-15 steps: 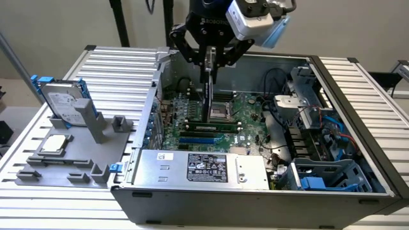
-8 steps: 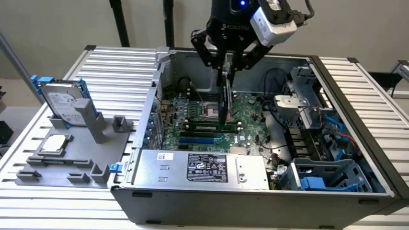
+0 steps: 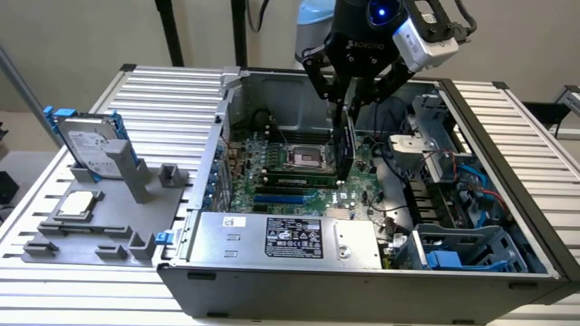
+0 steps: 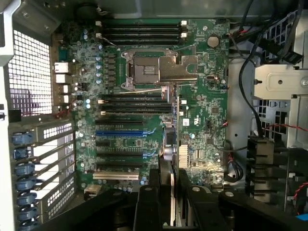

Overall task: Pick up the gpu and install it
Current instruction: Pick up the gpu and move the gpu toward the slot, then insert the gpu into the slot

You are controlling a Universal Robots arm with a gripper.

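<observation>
Our fingers (image 4: 144,211) clamp the gpu (image 3: 348,149) by its top edge, upper centre of the exterior view. We judge it light, stiff, fragile: edges only.

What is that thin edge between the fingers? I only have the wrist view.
Observer: In the exterior view the gripper is shut on the gpu, holding it upright by its top edge inside the computer case.
Operator: What sits outside the case?
Observer: A hard drive with blue rails stands in a gray fixture at the exterior view's left.
Operator: Anything else there?
Observer: A small square CPU chip lies flat on that fixture.
</observation>
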